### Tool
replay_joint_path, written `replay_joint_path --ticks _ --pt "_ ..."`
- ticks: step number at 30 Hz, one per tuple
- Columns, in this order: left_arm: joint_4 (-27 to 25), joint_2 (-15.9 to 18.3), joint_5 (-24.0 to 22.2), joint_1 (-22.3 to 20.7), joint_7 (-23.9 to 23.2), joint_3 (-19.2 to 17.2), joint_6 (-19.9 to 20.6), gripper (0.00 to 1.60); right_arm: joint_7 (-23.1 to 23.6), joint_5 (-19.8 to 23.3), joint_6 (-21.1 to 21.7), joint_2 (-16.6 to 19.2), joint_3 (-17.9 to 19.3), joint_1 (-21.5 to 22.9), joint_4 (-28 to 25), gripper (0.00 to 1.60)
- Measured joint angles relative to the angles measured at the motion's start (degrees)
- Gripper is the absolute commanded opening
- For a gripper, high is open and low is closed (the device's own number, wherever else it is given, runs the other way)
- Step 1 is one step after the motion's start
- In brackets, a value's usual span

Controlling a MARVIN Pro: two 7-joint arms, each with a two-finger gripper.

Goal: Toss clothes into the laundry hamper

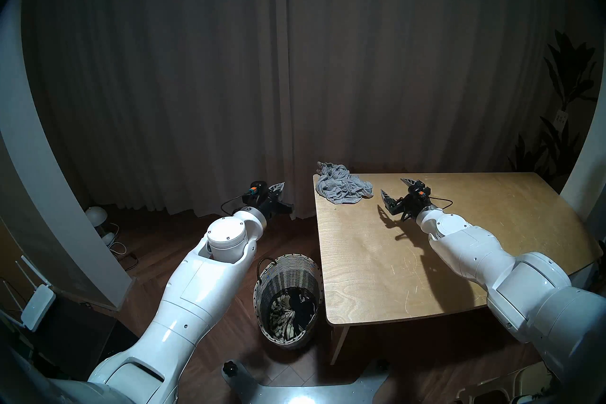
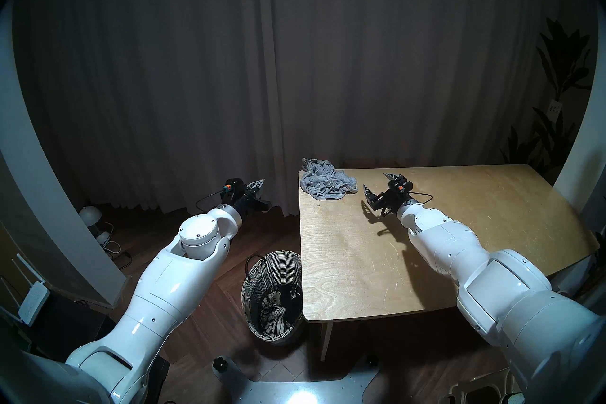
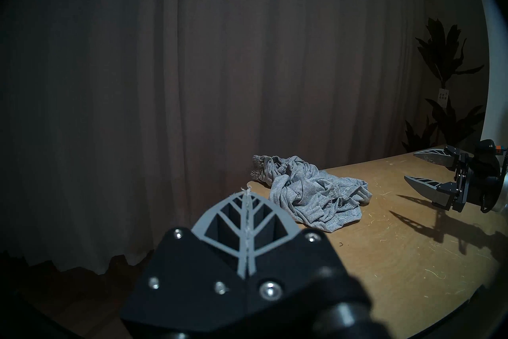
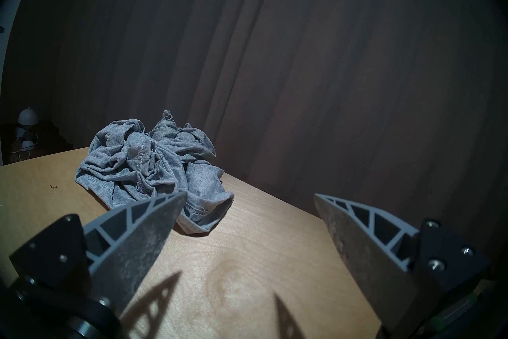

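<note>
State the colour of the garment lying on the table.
Heather grey garment; clearest in the right wrist view.

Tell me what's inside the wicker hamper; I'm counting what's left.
Inside the hamper lie a cream black-striped garment and a black one. Anything beneath them is hidden.

Ahead of me a long, heavy curtain [image 1: 229, 72] hangs in deep folds from top to floor, dull brown-grey in the dim light. Below it lies a dark wooden floor [image 1: 157, 239]. To my right stands a pale plywood table [image 1: 475, 229], scratched, brightly lit from above so hard shadows fall on it. A leafy plant [image 1: 564, 91] with a small tag stands in the far right corner. At my left, a white pillar [image 1: 19, 137], a small white lamp [image 1: 95, 215] and cables on the floor, and a white router [image 1: 37, 306].
</note>
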Motion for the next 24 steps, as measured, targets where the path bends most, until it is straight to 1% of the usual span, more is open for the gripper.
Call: replay_joint_path --ticks 11,24 --pt "5.9 -3.2 1.8 -5.2 1.6 2.3 3.2 0.00 1.4 0.6 -0.5 0.5 0.4 -0.4 -0.6 1.60" --pt "14.4 -6.4 4.0 -11.2 3.4 4.5 6.7 0.00 3.5 1.3 -1.2 1.3 0.9 -1.0 -1.2 1.60"
